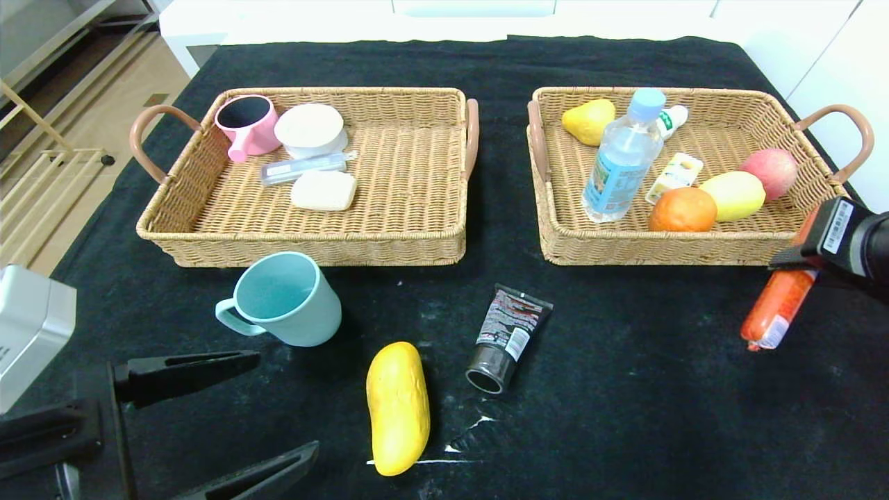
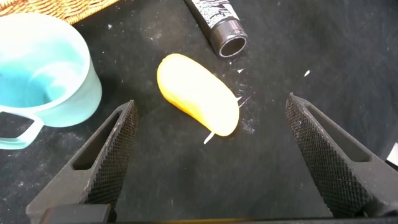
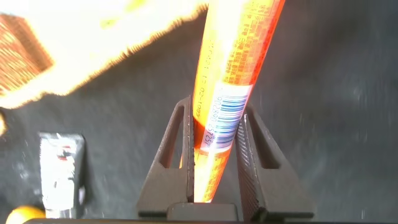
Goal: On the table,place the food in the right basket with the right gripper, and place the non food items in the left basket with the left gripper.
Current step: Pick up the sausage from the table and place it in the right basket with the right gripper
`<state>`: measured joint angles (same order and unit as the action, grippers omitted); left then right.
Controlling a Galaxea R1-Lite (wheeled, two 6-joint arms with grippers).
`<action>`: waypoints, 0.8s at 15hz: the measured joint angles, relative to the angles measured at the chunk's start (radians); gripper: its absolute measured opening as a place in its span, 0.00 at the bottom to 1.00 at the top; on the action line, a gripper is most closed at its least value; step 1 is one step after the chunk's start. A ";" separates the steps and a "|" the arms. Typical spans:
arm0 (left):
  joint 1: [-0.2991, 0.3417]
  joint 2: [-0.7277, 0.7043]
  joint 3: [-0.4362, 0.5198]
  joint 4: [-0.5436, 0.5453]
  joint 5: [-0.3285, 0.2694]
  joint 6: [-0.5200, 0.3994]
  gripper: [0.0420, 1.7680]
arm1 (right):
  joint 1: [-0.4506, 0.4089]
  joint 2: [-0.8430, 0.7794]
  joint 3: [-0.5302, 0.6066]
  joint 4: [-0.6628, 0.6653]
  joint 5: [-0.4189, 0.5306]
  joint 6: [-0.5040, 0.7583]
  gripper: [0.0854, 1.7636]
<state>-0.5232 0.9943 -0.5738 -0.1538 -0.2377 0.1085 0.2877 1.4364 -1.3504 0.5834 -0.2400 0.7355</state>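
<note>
My right gripper (image 1: 799,262) is shut on an orange-red sausage (image 1: 778,309), which hangs above the table (image 1: 625,389) just off the right basket's (image 1: 736,128) front right corner. In the right wrist view the sausage (image 3: 233,81) is pinched between the fingers of that gripper (image 3: 216,109). In that basket stand a clear bottle (image 1: 621,163) and a small carton (image 1: 675,177). My left gripper (image 1: 286,403) is open and empty at the near left (image 2: 211,102). In front of it lie the teal mug (image 1: 285,298) (image 2: 43,68), the yellow mango (image 1: 397,406) (image 2: 196,93) and the black tube (image 1: 510,337) (image 2: 217,22). The left basket (image 1: 410,167) sits behind the mug.
The left basket holds a pink cup (image 1: 246,125), a white bowl (image 1: 310,128), a clear case (image 1: 302,169) and a white block (image 1: 324,189). The right basket also holds a pear (image 1: 589,119), an orange (image 1: 683,210), a lemon (image 1: 733,194) and an apple (image 1: 771,170). A grey box (image 1: 28,326) stands at the left edge.
</note>
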 joint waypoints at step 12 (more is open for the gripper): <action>0.000 -0.001 0.004 0.000 -0.023 0.004 0.97 | -0.066 0.177 -0.268 -0.237 -0.004 -0.164 0.23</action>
<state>-0.5232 0.9930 -0.5696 -0.1538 -0.2602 0.1123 0.2213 1.6130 -1.6183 0.3464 -0.2443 0.5719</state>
